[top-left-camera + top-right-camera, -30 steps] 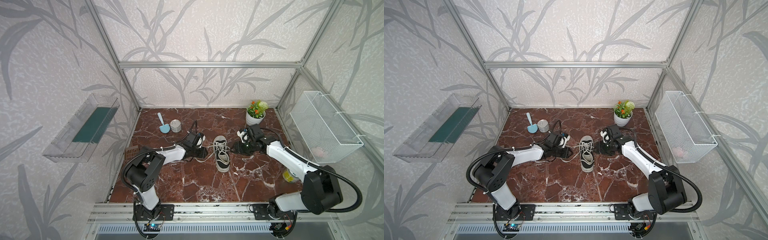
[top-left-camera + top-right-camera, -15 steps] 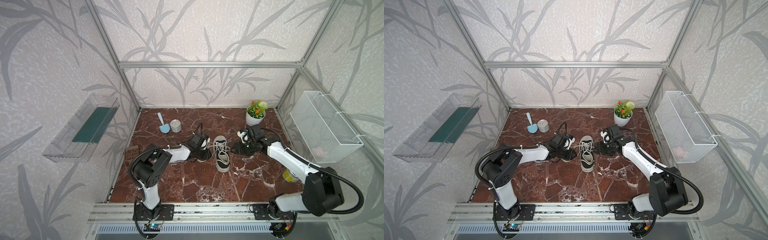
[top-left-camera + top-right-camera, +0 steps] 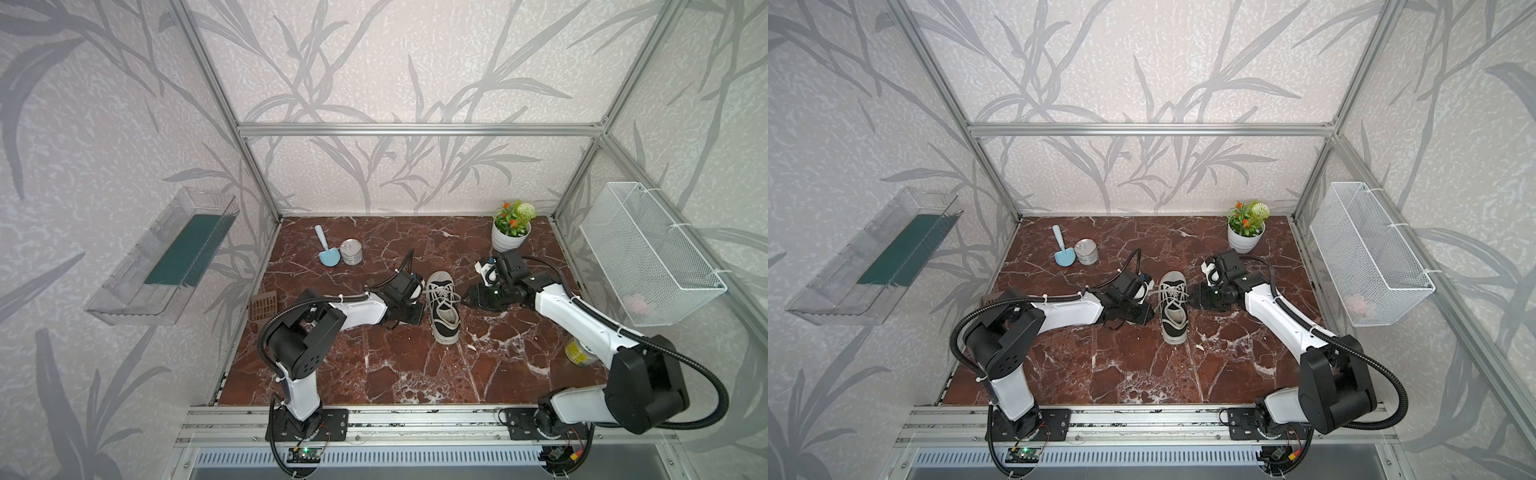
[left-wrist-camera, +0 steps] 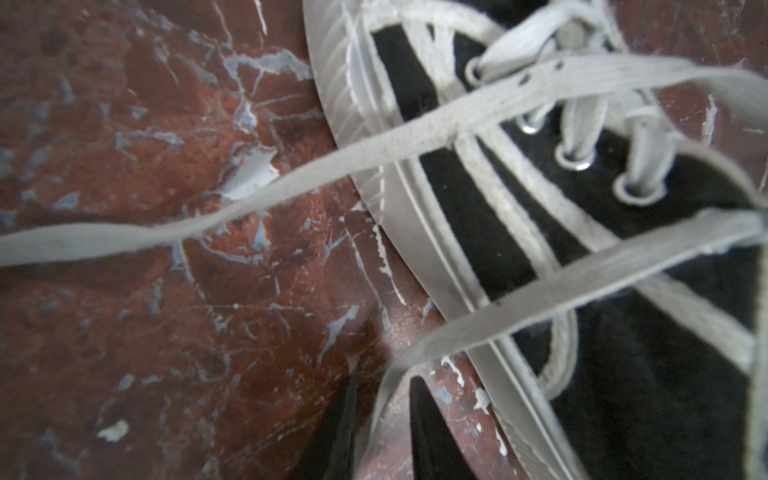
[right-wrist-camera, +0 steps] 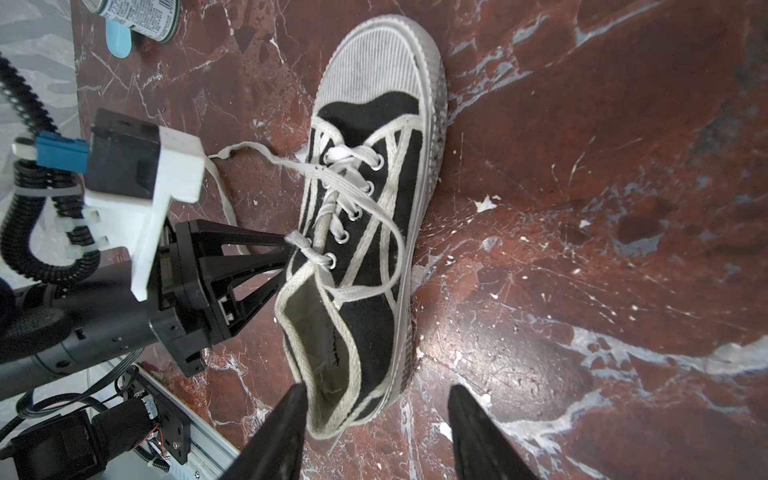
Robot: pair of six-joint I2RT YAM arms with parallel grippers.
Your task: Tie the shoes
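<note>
The shoe (image 3: 443,307) lies flat on the marble-patterned table (image 3: 374,374) between the two arms, heel toward the front rail and white toe cap toward the back wall. Near its collar the left gripper (image 4: 384,415) sits against the shoe's side, its fingers (image 4: 338,436) only slightly apart, with a lace strand (image 4: 540,296) running through the gap. Floor shows beside the strand, so I judge it not yet pinched, though that close view is blurred. On the opposite side the right gripper (image 5: 378,388) hovers just beside the shoe, jaws well apart and holding nothing. The laces (image 5: 345,195) are threaded through the eyelets but not yet knotted at the top pair. One free length curls in a slack loop (image 5: 400,245) over the shoe's side, and the other end (image 5: 228,151) trails onto the table. There is no bow, so forming the loops, wrapping them and pulling tight are all left; I put the task under halfway. Only the left wrist view shows the strand between the fingers; in both top views the gripper's body hides it. Only the right wrist view makes out the slack loop. The top views alone give the whole layout: beyond the toe stand the tin can (image 3: 351,252) and blue scoop (image 3: 328,254). Farthest is the potted plant (image 3: 511,239), which neither wrist view shows.
</note>
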